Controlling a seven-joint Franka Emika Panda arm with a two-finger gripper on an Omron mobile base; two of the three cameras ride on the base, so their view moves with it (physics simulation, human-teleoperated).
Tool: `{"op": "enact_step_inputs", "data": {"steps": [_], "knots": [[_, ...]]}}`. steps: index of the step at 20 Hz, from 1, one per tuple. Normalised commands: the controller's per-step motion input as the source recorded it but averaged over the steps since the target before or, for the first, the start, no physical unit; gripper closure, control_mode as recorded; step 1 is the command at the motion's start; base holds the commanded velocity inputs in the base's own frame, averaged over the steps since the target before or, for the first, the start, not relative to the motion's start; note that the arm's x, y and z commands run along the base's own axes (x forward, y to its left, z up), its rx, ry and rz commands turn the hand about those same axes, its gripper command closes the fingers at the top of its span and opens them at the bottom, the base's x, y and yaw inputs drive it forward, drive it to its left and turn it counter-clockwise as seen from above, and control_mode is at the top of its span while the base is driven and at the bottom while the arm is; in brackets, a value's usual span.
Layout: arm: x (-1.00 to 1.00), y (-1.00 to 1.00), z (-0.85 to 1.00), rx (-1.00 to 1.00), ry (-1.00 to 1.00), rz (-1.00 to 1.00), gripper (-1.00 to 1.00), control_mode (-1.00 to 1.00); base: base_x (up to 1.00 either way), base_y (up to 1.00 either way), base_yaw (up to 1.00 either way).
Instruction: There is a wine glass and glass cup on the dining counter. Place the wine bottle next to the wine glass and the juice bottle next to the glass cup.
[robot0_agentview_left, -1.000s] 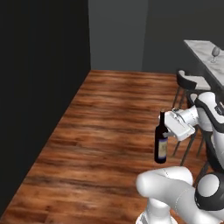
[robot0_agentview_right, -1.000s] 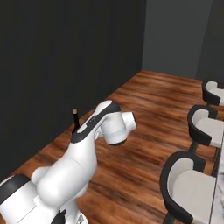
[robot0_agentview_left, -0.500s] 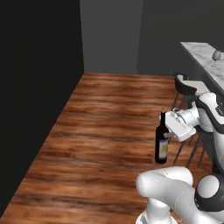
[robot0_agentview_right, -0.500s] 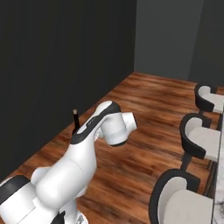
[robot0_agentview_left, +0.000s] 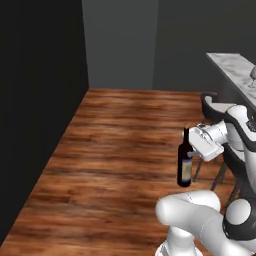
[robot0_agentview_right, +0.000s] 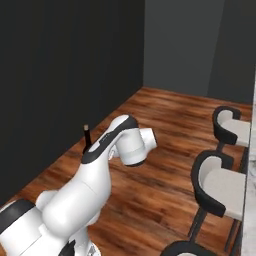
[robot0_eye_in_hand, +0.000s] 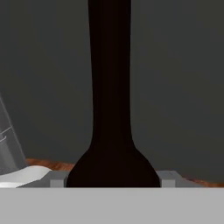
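The wine bottle (robot0_agentview_left: 184, 165) is carried upright in mid-air above the wooden floor (robot0_agentview_left: 115, 150), well apart from the dining counter (robot0_agentview_left: 235, 70), and is pinched at its shoulder by the pincer (robot0_agentview_left: 192, 150); in the hand view the wine bottle's neck rises straight between the pale finger tips (robot0_eye_in_hand: 168, 178). A slip or a tilt could be judged likely if the base turns sharply, since smooth dark glass is held high on a tall, top-light shape. The stools (robot0_agentview_right: 220, 185) beside the counter could be struck by the hanging base of the bottle during the approach. The wine glass (robot0_agentview_left: 252, 76), thin, clear and stemmed, stands near the counter's near edge and could be toppled by a close placement. The counter top is seen as white veined marble, hard and slick.
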Motion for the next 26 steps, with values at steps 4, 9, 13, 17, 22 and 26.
{"op": "enact_step_inputs", "data": {"steps": [4,9,13,17,22,26], "knots": [[0.00,0.00,0.00,0.00,0.00,0.00,1.00,1.00,0.79,-0.09,-0.11],[0.00,0.00,0.00,0.00,0.00,0.00,1.00,1.00,0.78,-0.09,-0.12],[0.00,0.00,0.00,0.00,0.00,0.00,1.00,1.00,0.82,-0.04,-0.10],[0.00,0.00,0.00,0.00,0.00,0.00,1.00,1.00,0.83,0.00,-0.13],[0.00,0.00,0.00,0.00,0.00,0.00,1.00,1.00,0.80,0.00,-0.17],[0.00,0.00,0.00,0.00,0.00,0.00,1.00,1.00,0.76,0.00,-0.23]]}}
